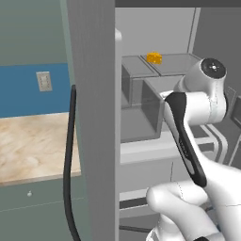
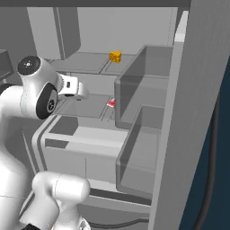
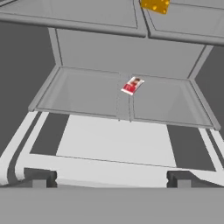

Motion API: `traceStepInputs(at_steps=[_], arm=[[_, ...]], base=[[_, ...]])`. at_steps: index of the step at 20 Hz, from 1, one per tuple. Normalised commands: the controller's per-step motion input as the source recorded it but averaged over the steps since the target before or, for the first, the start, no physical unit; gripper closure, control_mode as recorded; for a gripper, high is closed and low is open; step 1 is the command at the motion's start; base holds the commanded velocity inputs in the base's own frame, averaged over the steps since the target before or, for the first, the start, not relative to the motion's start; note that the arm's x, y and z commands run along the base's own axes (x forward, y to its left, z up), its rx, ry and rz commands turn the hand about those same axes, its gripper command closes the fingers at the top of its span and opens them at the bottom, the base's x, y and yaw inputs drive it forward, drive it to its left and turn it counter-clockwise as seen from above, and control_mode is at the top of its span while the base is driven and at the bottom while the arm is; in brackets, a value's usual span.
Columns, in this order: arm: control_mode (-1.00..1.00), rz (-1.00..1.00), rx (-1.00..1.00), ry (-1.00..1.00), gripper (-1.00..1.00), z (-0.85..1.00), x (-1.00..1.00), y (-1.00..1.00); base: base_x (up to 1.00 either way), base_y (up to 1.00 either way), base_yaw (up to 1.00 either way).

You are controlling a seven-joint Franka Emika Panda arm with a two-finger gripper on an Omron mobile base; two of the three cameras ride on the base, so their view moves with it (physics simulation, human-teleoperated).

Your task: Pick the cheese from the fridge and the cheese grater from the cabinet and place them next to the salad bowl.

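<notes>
Gripper fingers spread wide, nothing between them; two dark tips sit far apart at the bottom of the hand view, pointing into the open fridge. Hand is at the level of the middle shelf, short of it.

Cheese is a small yellow-orange wedge with darker pits on its faces, chunky block shape, sitting on the upper fridge shelf toward the back. It rests near the seam between two shelf panels, well apart from the gripper and above it. In the left base view the cheese sits on that same top shelf, beyond the arm's elbow. In the hand view the wedge is cut by the top edge.

Small flat red and white packet lies on the middle shelf, near its centre seam, also seen in the right base view.

Fridge door stands open with grey bins on its inside. Wooden counter and blue wall lie left of the fridge.
</notes>
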Motion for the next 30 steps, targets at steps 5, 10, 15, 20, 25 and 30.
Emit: traceStepInputs(at_steps=[5,10,15,20,25,30], arm=[[-1.0,0.0,0.0,-0.06,-1.0,0.2,0.48,-0.27],[-1.0,0.0,-0.02,-0.11,-1.0,0.32,0.65,-0.07],[-1.0,0.0,-0.02,-0.11,-1.0,0.27,0.75,0.0],[-1.0,0.0,0.0,-0.06,-1.0,0.17,0.78,-0.08],[-1.0,0.0,0.0,-0.05,-1.0,0.13,0.78,-0.1],[-1.0,-0.02,0.0,-0.02,-1.0,0.26,0.56,-0.26]], base=[[0.0,0.0,0.0],[0.0,0.0,0.0],[0.0,0.0,0.0],[0.0,0.0,0.0],[0.0,0.0,0.0],[0.0,0.0,0.0]])
